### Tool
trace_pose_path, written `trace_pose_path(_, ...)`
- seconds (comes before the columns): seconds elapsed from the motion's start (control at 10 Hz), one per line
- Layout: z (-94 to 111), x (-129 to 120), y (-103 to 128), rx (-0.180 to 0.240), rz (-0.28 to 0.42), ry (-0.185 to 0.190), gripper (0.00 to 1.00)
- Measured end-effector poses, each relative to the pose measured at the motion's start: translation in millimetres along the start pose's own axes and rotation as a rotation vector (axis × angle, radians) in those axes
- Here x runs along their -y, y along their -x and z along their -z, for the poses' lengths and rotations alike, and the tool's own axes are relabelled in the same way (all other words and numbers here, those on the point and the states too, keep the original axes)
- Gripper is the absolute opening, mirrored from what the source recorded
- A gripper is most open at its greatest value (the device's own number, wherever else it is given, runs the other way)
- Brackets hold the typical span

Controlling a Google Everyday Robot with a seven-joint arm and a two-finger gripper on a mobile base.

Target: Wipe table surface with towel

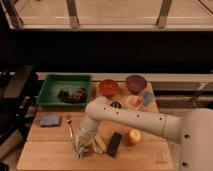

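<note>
A small blue-grey folded towel [50, 120] lies flat on the left side of the wooden table [155, 155]. My gripper [80, 149] points down at the table's front left, to the right of and nearer than the towel, apart from it. The white arm [125, 119] reaches in from the right across the table. The gripper tip is low over the wood, beside a yellowish object [99, 144].
A green tray [52, 85] with dark items stands at the back left. A red bowl [108, 88], a purple bowl [135, 82] and a small cup [134, 102] stand at the back. A fork [70, 128], a black bar [114, 144] and an apple [133, 136] lie nearby.
</note>
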Motion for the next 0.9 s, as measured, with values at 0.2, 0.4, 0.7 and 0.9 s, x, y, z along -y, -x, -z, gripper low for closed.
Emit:
trace_pose_path(0.2,-1.2,-1.0,0.1,0.012,-0.007,0.011,0.08)
trace_pose_path(0.4,-12.9,-8.1,-2.5,0.039,-0.031,0.013,0.08)
trace_pose_path(0.7,-21.8,-26.3,-7.1,0.059,-0.074,0.006,0.08)
trace_pose_path(0.9,-20.1,-27.5,-5.2,0.064,-0.071,0.013,0.08)
